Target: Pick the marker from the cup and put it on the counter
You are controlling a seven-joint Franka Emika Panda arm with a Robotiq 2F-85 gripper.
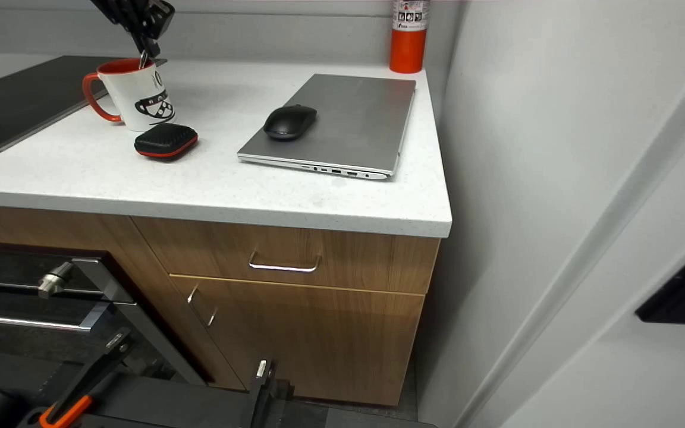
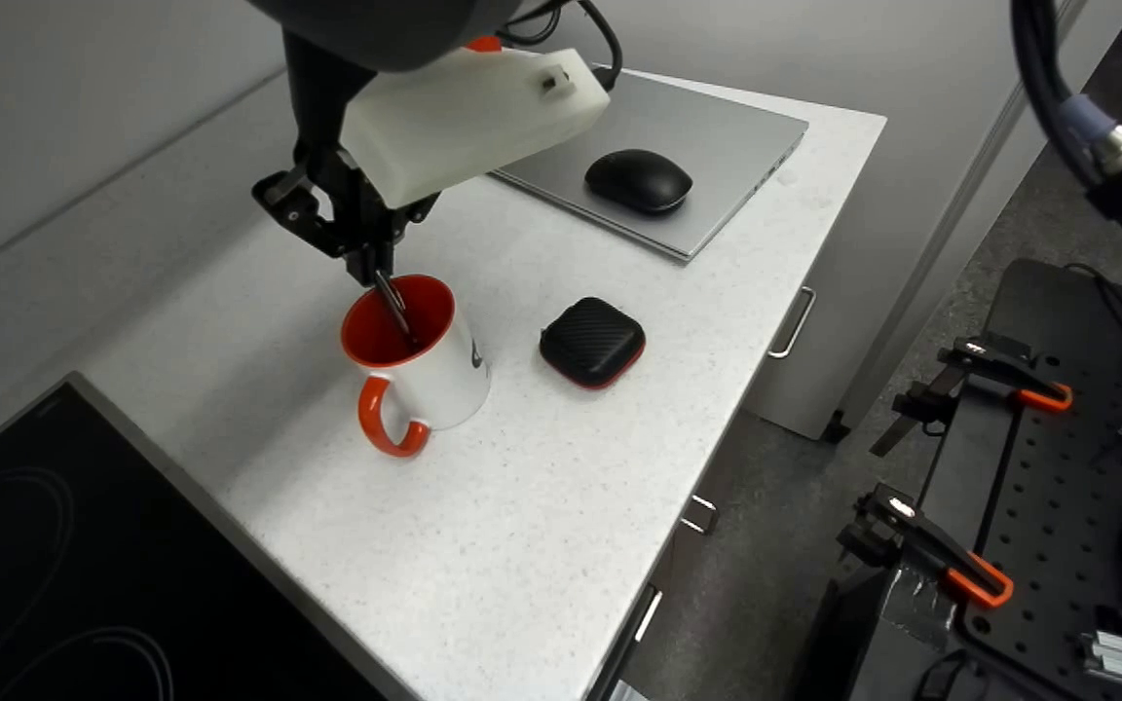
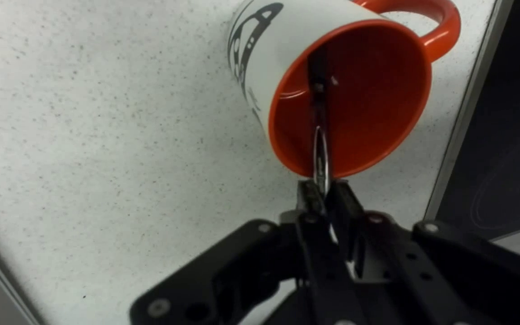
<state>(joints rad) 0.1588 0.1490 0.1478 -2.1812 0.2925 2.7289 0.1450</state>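
Note:
The white cup (image 1: 140,98) with orange-red handle and rim stands upright on the white counter (image 1: 211,184); it also shows in an exterior view (image 2: 449,385) and the wrist view (image 3: 287,45). The marker (image 2: 393,307), a thin dark stick with a shiny metal clip, leans inside the cup, its upper end above the rim; it also shows in the wrist view (image 3: 321,153). My gripper (image 3: 325,194) is just above the rim with its fingertips closed around the marker's upper end; it also shows in both exterior views (image 1: 147,50) (image 2: 369,265). The marker's lower end is in shadow inside the cup.
A black-and-red case (image 2: 592,341) lies close beside the cup. A grey laptop (image 1: 354,113) with a black mouse (image 1: 290,122) on it lies farther along the counter. A red canister (image 1: 408,50) stands at the back corner. A black cooktop (image 2: 55,545) borders the handle side.

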